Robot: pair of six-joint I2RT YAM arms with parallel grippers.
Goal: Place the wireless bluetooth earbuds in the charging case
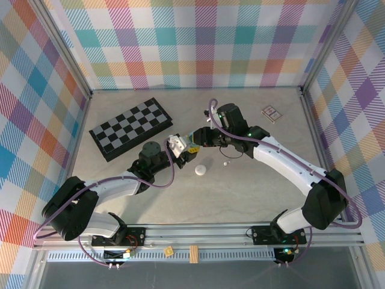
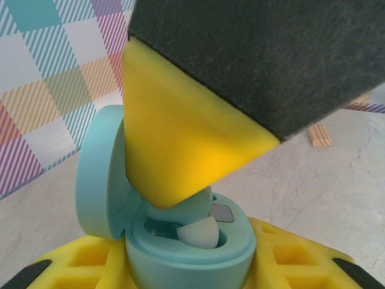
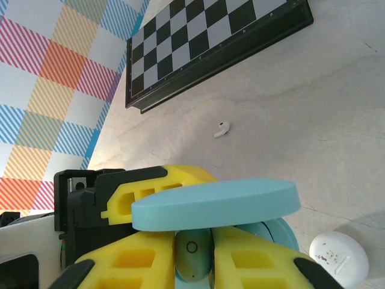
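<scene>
Your left gripper (image 2: 186, 268) is closed on the blue case (image 2: 189, 256), with one yellow finger on each side of it. The case is open, and its lid (image 2: 99, 174) stands up on the left of those fingers. Your right gripper (image 3: 192, 265) is closed too. It pinches a blue earbud (image 3: 192, 250) between its two yellow fingers (image 3: 144, 262). In the left wrist view, one right finger points down into the open case, with its tip right over the cup. A pale round bit (image 2: 201, 232) sits in the cup just under that tip. You cannot tell if it is part of the blue earbud. A white earbud (image 3: 222, 127) lies alone on the table (image 3: 313, 120), out ahead of the right fingers, on this side of the chessboard (image 3: 210, 42). A white case (image 3: 338, 262) lies closed on the table, just to the right of the right fingers.
</scene>
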